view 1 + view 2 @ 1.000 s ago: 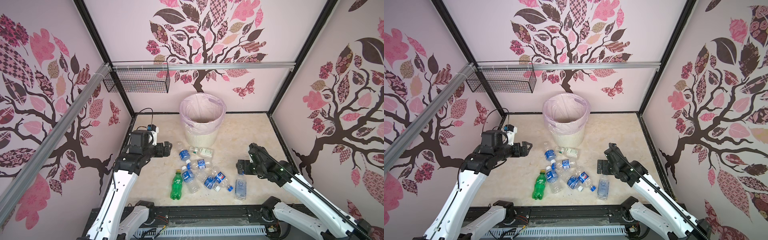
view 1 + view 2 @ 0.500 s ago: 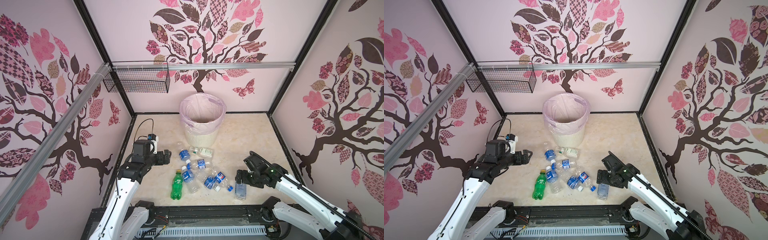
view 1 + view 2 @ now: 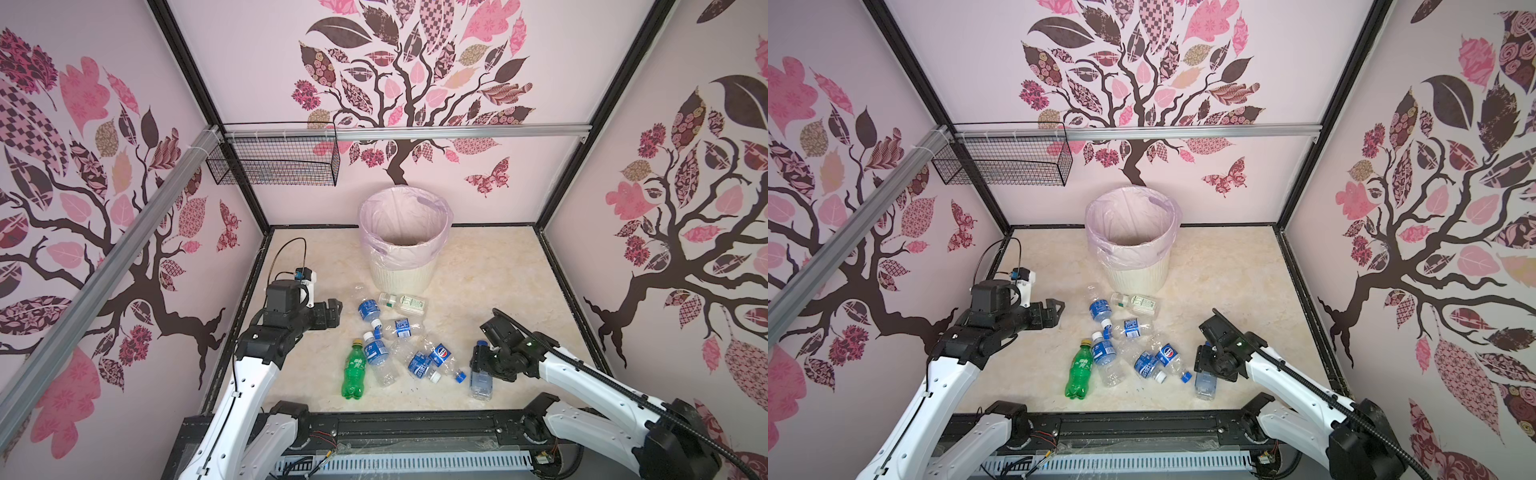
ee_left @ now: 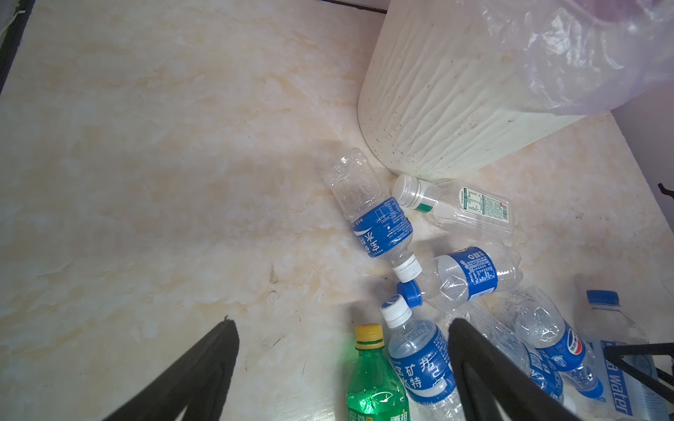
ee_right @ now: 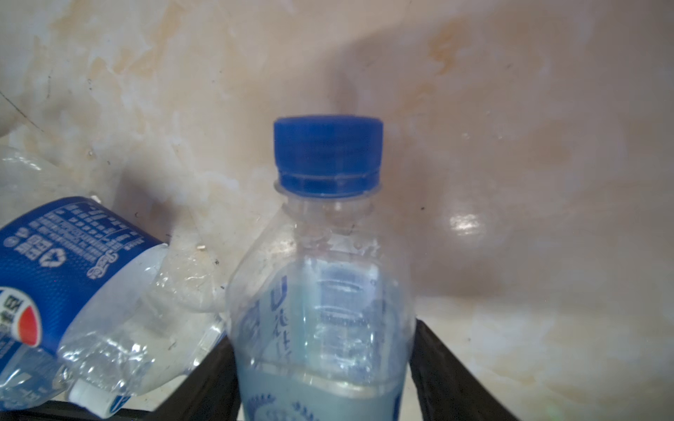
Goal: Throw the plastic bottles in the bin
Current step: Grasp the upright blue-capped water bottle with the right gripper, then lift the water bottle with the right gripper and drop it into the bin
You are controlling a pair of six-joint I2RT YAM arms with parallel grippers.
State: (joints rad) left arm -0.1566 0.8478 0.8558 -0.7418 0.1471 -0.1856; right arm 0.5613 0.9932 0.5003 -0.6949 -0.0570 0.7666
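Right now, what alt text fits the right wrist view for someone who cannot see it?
A clear plastic bottle with a blue cap fills the middle, between the black fingers of the right gripper, which sit close against its sides; a grip cannot be confirmed. Beside it lies a crushed clear bottle with a blue label on the cream marbled floor.

Eight plastic bottles (image 3: pixel 376 353) in all: seven clear, plus one green bottle (image 3: pixel 353 370). Caps (image 5: pixel 328 153): four white, three blue, one yellow. One round ribbed bin (image 3: pixel 401 278), with one pink liner bag (image 3: pixel 405 216). One black wire basket (image 3: pixel 274 166).
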